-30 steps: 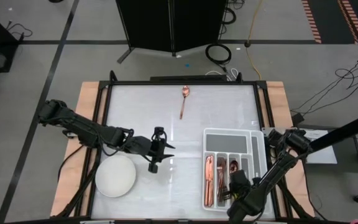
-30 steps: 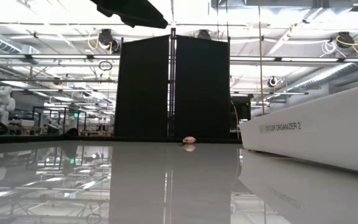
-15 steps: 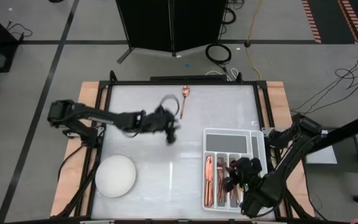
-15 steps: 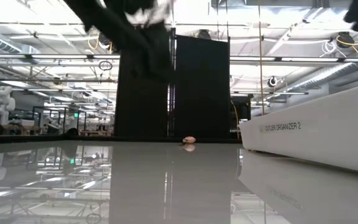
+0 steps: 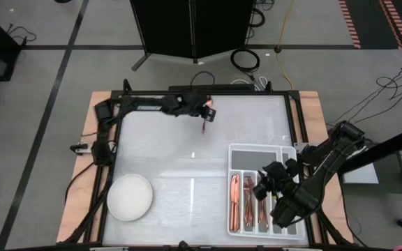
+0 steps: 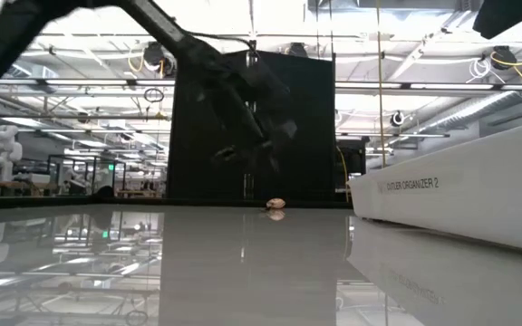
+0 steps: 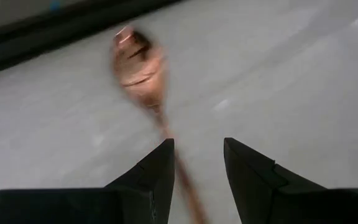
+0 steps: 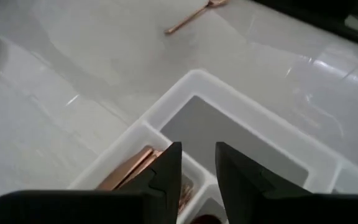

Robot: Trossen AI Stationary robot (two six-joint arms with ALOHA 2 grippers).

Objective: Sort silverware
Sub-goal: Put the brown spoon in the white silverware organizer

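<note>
Spoon [image 5: 206, 111]: lone copper piece lying at the far edge of the counter [image 5: 173, 160], bowl end away from the robot
Left claw [image 7: 197, 163]: hovering right over the spoon's handle — fingers apart with a narrow gap, gripping nothing
Tray [image 5: 293, 202]: white divided organizer on the counter's right side; copper silverware [image 5: 236, 202] lies in its long slots, the wide far compartment is bare
Right claw [image 8: 197, 163]: above the tray's far end, fingers slightly parted — empty
Bowl [image 5: 130, 197]: white, round, near left corner
</note>
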